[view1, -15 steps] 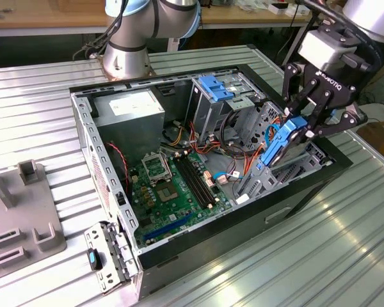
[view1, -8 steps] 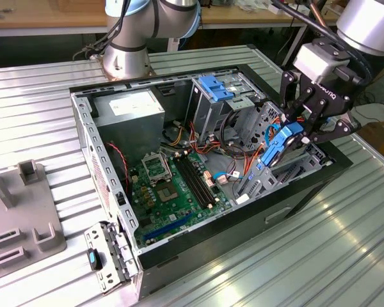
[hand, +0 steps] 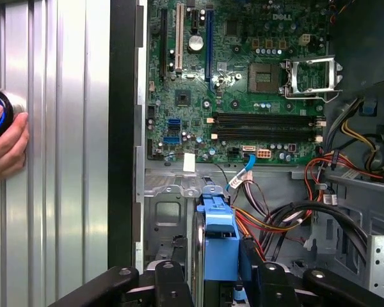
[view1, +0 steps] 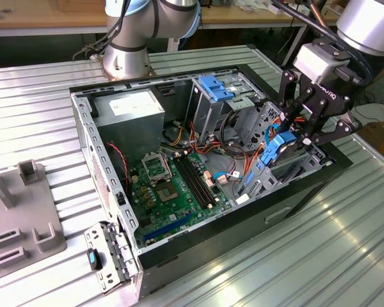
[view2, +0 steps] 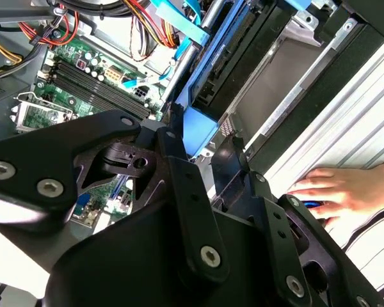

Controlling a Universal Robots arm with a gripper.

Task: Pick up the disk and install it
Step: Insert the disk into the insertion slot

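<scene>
Pincer (view1: 301, 135) check: hangs over the open computer case (view1: 83, 128) on the ribbed table (view1: 345, 256), at the exterior view's right end, above the drive bay (hand: 168, 214), clamped on the disk (view1: 276, 146) by its blue carrier. Judged picked up but not yet installed: held edge-down at the bay's mouth, unseated as far as can be told. Smaller note: a person's hand (hand: 6, 150) on a round button (hand: 0, 102) beside the case.

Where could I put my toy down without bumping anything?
The ribbed table is bare along the computer case's black side, toward the exterior view's right, and between the case and the grey fixture. Inside the case it's crowded: motherboard, cables, and the gripper holding the disk. A hand lies on the table beside the case.
</scene>
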